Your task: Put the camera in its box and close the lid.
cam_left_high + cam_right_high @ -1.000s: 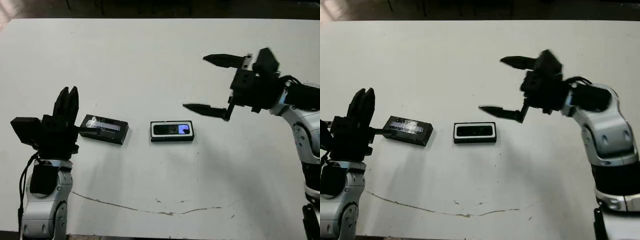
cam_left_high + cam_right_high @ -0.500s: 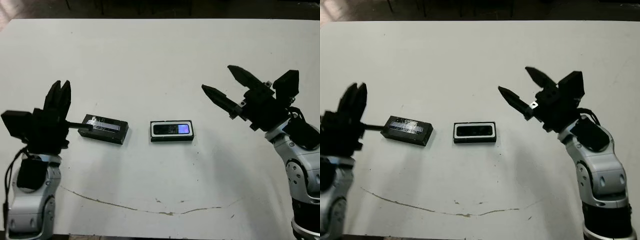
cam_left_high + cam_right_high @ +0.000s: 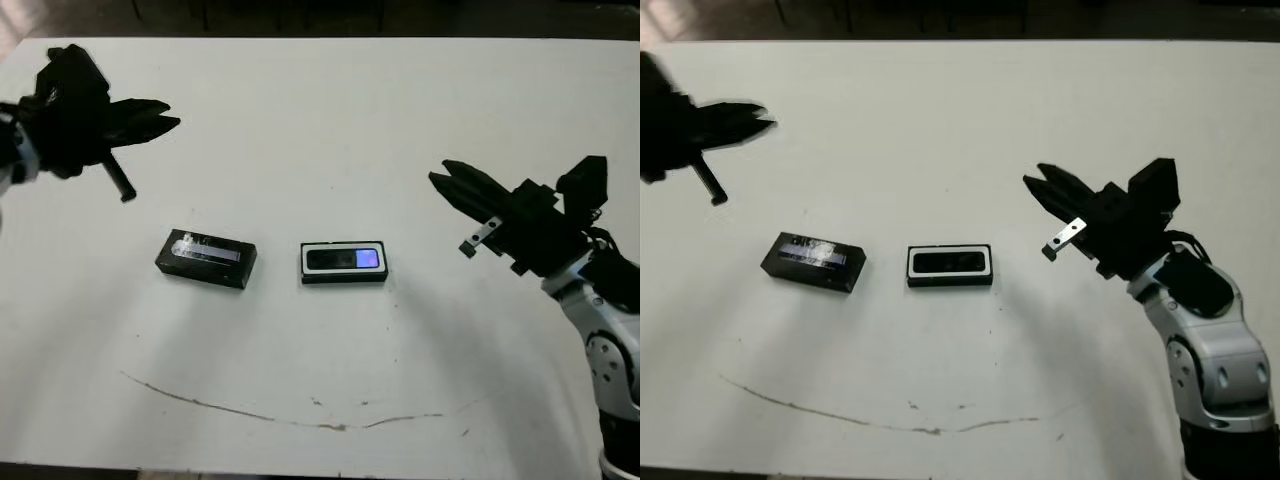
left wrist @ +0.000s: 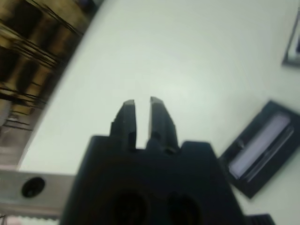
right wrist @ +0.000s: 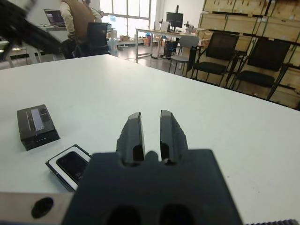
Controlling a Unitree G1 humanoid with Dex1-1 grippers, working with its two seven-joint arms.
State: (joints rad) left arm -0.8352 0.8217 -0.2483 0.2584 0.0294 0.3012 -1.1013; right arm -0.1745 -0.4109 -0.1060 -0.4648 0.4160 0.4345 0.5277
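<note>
The lid [image 3: 206,258] lies flat on the counter [image 3: 330,120] just left of the box [image 3: 344,262] holding the camera [image 3: 343,259], looking light, rigid and glossy-slick, best pinched across its long edges, both grippers' jaws narrow and empty.

My right gripper [image 3: 1042,187]: two tapered black fingers on a blocky black body, a small silver bracket [image 3: 1061,238] beneath it; behind it my forearm [image 3: 1205,335] is a glossy pale-grey shell with black joints and thin dark cables. My left gripper [image 3: 160,112]: the same matte black, a short black rod [image 3: 118,181] projecting from its body. Up close, each body shows a grey bar with one dark screw hole [image 4: 31,186].
</note>
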